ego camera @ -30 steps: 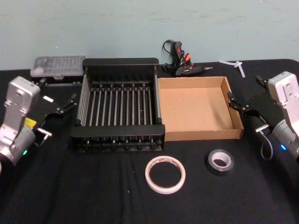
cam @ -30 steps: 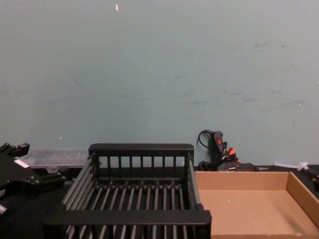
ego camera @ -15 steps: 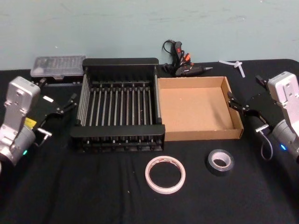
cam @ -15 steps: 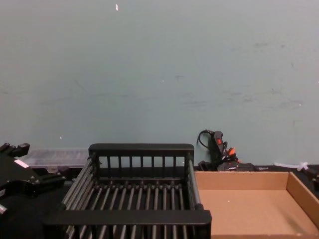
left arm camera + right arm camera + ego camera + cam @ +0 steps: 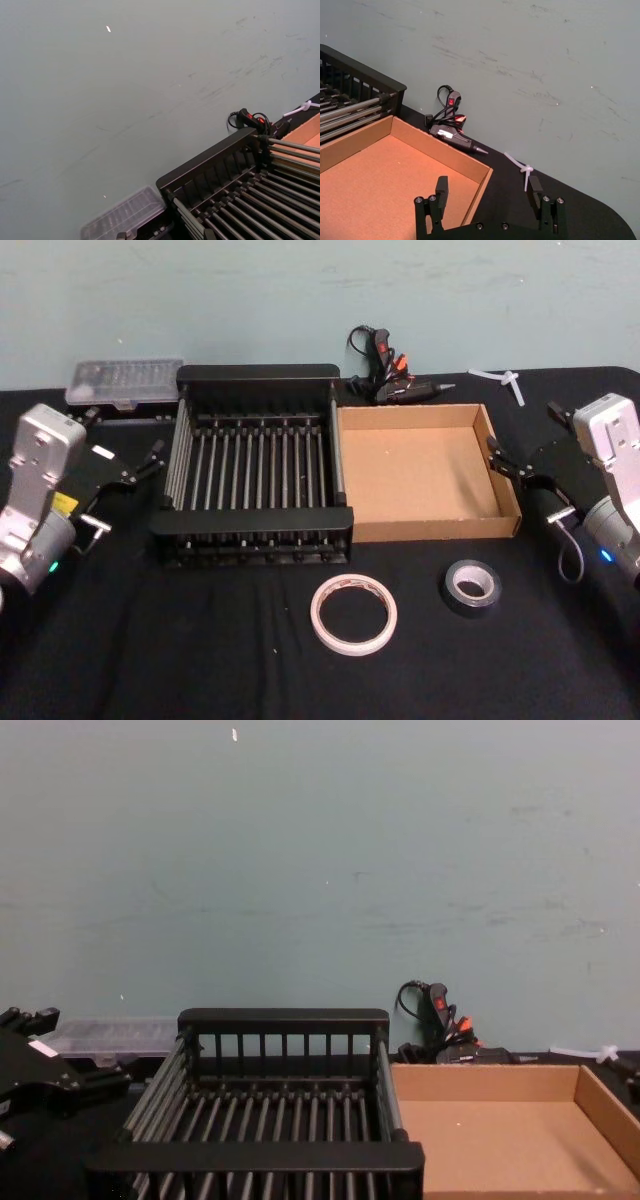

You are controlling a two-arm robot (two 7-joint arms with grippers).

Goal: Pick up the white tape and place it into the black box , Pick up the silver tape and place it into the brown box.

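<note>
The white tape [image 5: 353, 614] lies flat on the black cloth in front of the black box [image 5: 258, 372]. To its right, in front of the brown box [image 5: 425, 475], sits the silver tape [image 5: 470, 587]. Both boxes stand side by side and hold nothing. My left gripper [image 5: 122, 432] hovers open just left of the black box, also seen in the chest view [image 5: 70, 1045]. Open as well, my right gripper [image 5: 525, 430] hangs at the brown box's right wall, fingers spread over its corner in the right wrist view [image 5: 487, 189]. Neither gripper touches a tape.
A clear plastic case [image 5: 125, 380] lies behind the black box at the left. A glue gun [image 5: 385, 375] with its cord rests behind the brown box, and a white plastic piece [image 5: 505, 382] farther right. A teal wall closes the back.
</note>
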